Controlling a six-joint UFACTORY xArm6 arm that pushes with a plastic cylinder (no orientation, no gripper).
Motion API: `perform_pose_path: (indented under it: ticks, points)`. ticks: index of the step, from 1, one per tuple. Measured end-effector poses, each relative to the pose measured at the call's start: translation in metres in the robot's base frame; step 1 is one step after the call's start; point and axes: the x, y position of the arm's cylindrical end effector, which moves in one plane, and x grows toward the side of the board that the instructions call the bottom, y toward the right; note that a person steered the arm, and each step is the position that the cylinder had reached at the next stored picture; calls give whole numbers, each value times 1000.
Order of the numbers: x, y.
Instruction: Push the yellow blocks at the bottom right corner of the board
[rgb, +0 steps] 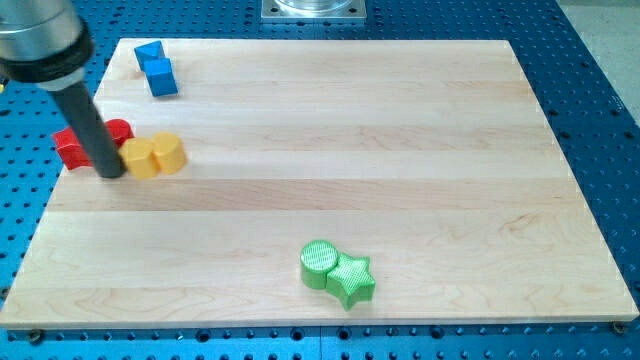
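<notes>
My tip (110, 172) sits on the counter (400, 120) at the view's left edge, touching the left side of the 2 yellow blocks (154, 156). No fingers on this rig; nothing grasped. Red blocks (72, 146) sit behind the rod. Yellow pair lies to the tip's right; target corner is far toward bottom right, but this push runs right, well away from the green cylinder (320, 265) and green star (353, 280).

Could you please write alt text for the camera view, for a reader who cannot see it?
My tip rests against the view's left side of two touching yellow blocks, in front of the red blocks. Blue blocks sit top left; a green cylinder and green star lie near the bottom.
</notes>
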Motion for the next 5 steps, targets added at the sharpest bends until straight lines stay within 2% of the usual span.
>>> perform_pose_path:
  ticks: [1, 3, 4, 5]
  points:
    - [0, 45]
    - [-57, 103]
    - [-57, 96]
    - [-39, 53]
